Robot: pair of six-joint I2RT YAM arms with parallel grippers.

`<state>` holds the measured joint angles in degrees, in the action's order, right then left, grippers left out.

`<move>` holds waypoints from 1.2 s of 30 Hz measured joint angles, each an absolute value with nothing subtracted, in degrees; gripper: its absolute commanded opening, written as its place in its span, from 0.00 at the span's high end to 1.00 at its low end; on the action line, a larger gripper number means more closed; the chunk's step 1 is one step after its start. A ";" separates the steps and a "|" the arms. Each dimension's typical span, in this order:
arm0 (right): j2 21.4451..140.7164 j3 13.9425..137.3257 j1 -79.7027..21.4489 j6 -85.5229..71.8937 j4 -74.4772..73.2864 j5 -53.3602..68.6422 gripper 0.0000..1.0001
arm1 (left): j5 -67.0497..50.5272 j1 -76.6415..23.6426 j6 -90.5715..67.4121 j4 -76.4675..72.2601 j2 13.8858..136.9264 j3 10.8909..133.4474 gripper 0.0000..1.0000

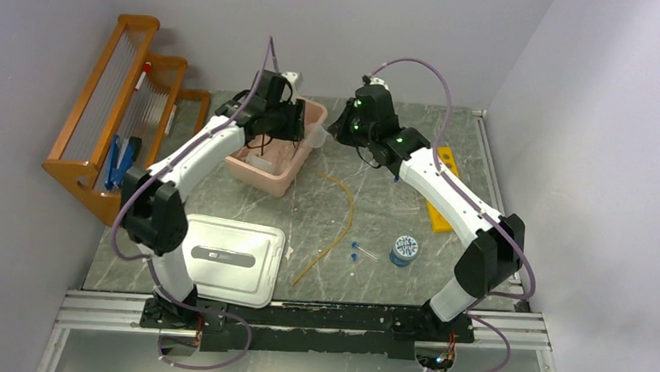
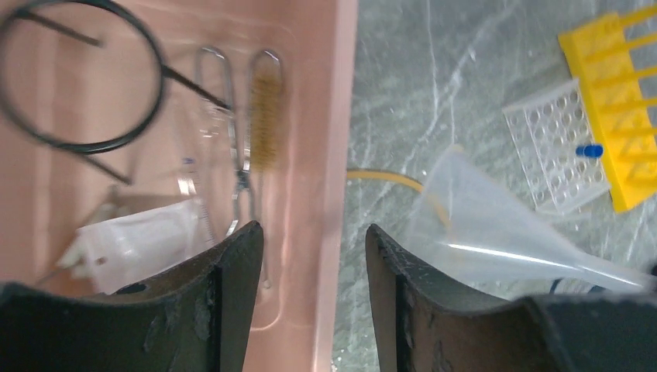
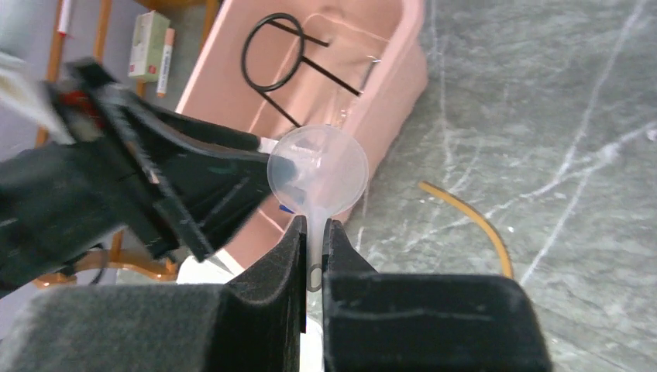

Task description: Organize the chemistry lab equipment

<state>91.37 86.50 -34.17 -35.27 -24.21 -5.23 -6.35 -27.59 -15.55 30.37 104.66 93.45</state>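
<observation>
We see the right pincer [image 3: 312,226] clamped on the thin stem of the clear funnel [image 3: 318,167], holding it above the bench [image 1: 376,210] just right of the pink tub [image 1: 263,178]. The funnel's long axis runs from that pincer toward the tub, with its wide mouth pointing left at the tub's right wall. The left pincer [image 2: 312,232] has its fingers apart and hangs over that same wall. One finger is above the tub, the other above the bench, and the funnel's mouth is close beside it.

Inside the tub lies the black wire ring [image 2: 161,81], legs splayed, next to a brush [image 2: 266,116]. Any writing? A small box [image 3: 149,46] by the orange wooden rack [image 1: 137,24] carries a label, too blurred to read.

For room, bare bench opens right of the tub, crossed by the tan rubber tube [image 1: 348,221] running far to near. The yellow tube rack [image 1: 437,217] lies toward the right edge, and the white lid [image 1: 229,257] sits near left.
</observation>
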 measured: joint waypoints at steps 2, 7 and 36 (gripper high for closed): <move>92.53 87.70 -34.98 -35.27 -23.59 -4.89 1.00 | -1.15 -27.18 -16.12 30.94 101.27 93.36 0.44; 97.14 92.27 -39.11 -34.59 -22.26 -4.45 1.00 | 10.96 -23.20 -16.56 31.70 90.78 92.84 0.43; 128.95 118.91 -47.81 -29.54 -23.62 0.64 0.50 | 9.30 -16.01 -17.02 36.32 79.79 89.69 0.24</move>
